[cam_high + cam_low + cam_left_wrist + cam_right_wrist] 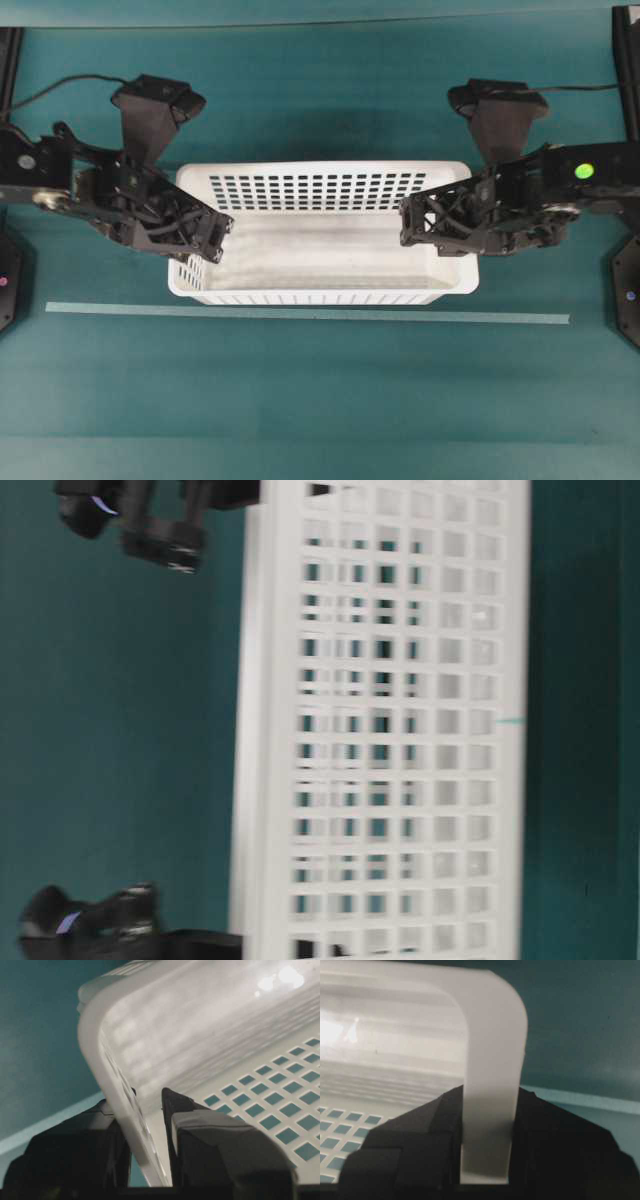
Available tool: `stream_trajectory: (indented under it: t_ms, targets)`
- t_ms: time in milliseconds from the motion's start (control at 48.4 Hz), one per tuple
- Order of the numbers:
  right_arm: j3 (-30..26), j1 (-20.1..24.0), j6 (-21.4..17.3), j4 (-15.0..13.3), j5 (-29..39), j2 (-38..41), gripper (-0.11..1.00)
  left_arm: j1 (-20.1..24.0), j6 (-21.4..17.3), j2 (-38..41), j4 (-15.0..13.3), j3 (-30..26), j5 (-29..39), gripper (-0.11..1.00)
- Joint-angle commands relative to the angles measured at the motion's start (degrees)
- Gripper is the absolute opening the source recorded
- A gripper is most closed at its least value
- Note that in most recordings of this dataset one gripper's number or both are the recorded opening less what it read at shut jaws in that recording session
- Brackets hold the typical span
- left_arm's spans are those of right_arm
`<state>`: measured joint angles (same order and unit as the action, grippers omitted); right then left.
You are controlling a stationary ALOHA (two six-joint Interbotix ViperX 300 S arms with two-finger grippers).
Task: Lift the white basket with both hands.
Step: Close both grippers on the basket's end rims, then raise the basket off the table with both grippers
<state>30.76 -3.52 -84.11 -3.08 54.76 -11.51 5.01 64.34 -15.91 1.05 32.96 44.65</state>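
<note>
pale tape strip [300,314] across teal table [320,400], near edge.

No readable text, label, brand, number or sign shows in any view, neither on the white basket [322,252], nor on the two black arms, nor on the teal table [320,390] with its pale strip of tape [300,314].

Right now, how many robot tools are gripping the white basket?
2. The left tool clamps the left short wall of the white basket; the right tool clamps the right short wall. None seems hidden.
</note>
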Motion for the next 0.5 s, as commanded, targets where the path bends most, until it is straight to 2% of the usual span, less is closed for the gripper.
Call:
stream_trajectory:
  t_ms: [0, 124, 475]
  targets:
    - [-2.2, 0.62, 0.44, 0.44, 0.79, -0.79, 0.22, -0.62, -0.7, -1.49, 0.18, -3.96, 2.02, 0.16]
    - [-4.31, 0.7, 0.35, 1.49, 2.55, -2.64, 0.22, -0.7, -0.62, -2.81, 0.18, -6.68, 6.24, 0.16]
    - [-12.66, 0.7, 0.44, 1.76, 11.95, -5.01, 0.22, -1.41, -0.7, -2.99, 0.18, -15.64, 13.97, 0.16]
